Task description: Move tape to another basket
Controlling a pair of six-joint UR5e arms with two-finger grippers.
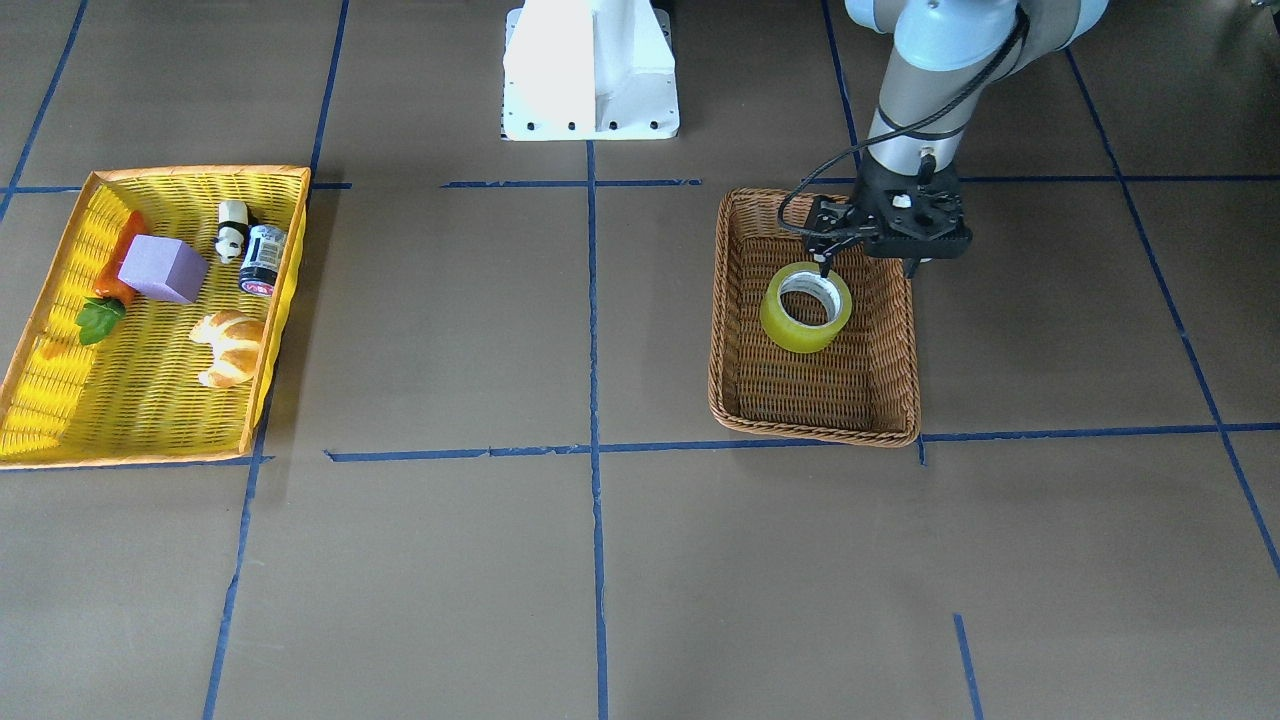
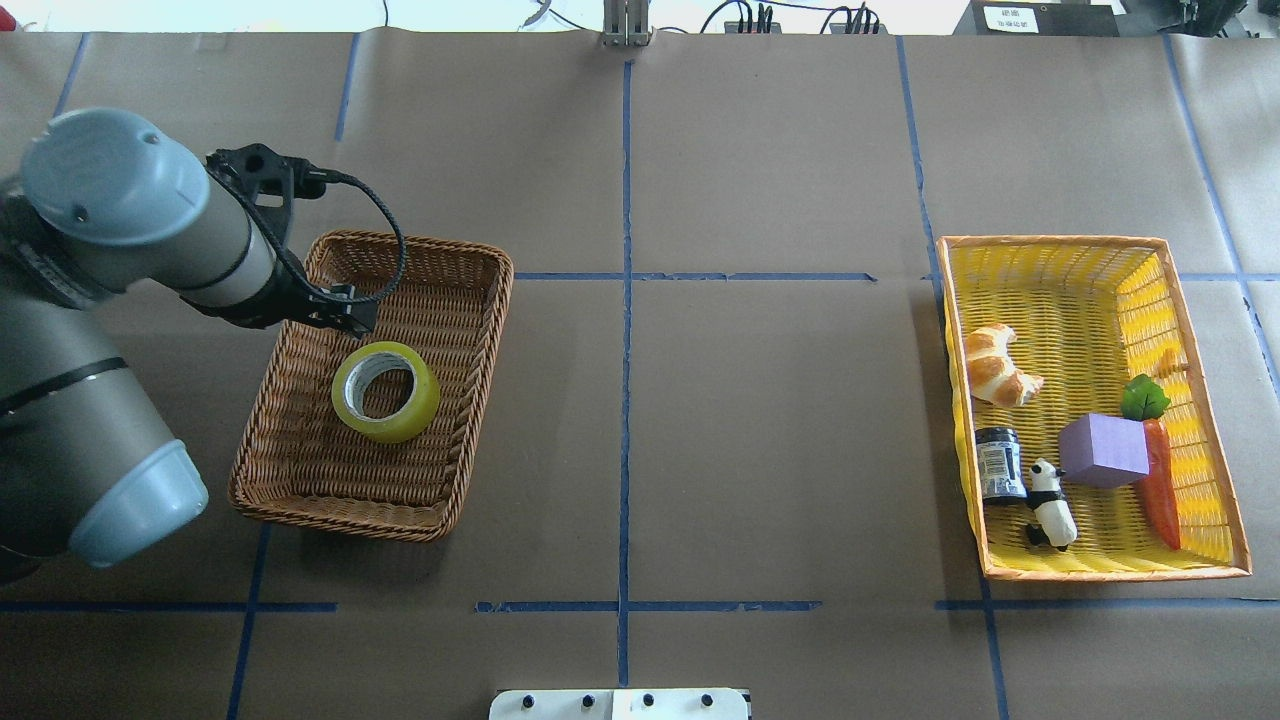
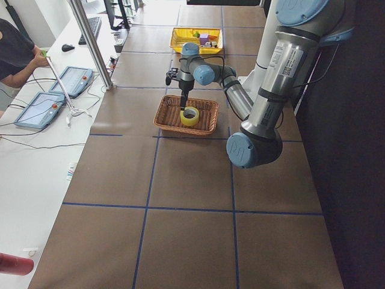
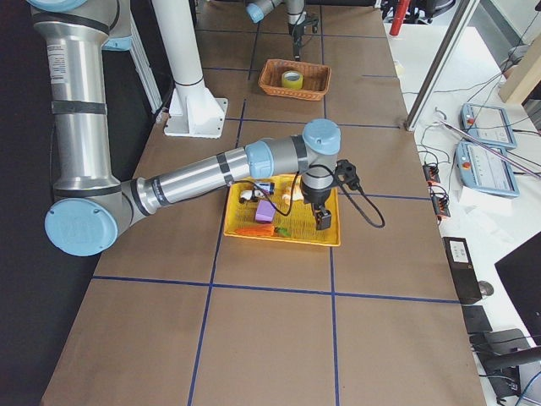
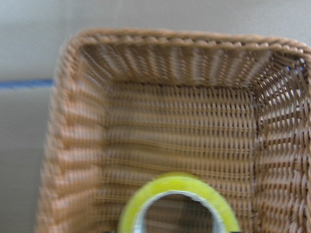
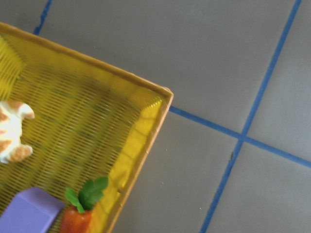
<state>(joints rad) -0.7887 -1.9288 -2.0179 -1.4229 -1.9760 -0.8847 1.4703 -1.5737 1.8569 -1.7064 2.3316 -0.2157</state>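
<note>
The yellow tape (image 1: 800, 338) lies flat in the brown wicker basket (image 1: 815, 432), toward the end nearer the robot. It also shows in the overhead view (image 2: 422, 400) and at the bottom of the left wrist view (image 5: 175, 183). My left gripper (image 1: 868, 268) hangs well above the tape's far rim, jaws open and empty, with one fingertip (image 1: 825, 268) over the rim. My right gripper (image 4: 322, 220) hovers beyond the outer side of the yellow basket (image 2: 1100, 280). It shows only in the exterior right view, so I cannot tell if it is open or shut.
The yellow basket holds a purple cube (image 2: 1103, 450), a croissant (image 2: 995, 365), a carrot (image 2: 1160, 485), a panda figure (image 2: 1052, 505) and a small can (image 2: 1000, 462). The robot's white base (image 1: 590, 70) stands between the two baskets. Blue tape lines cross the brown table.
</note>
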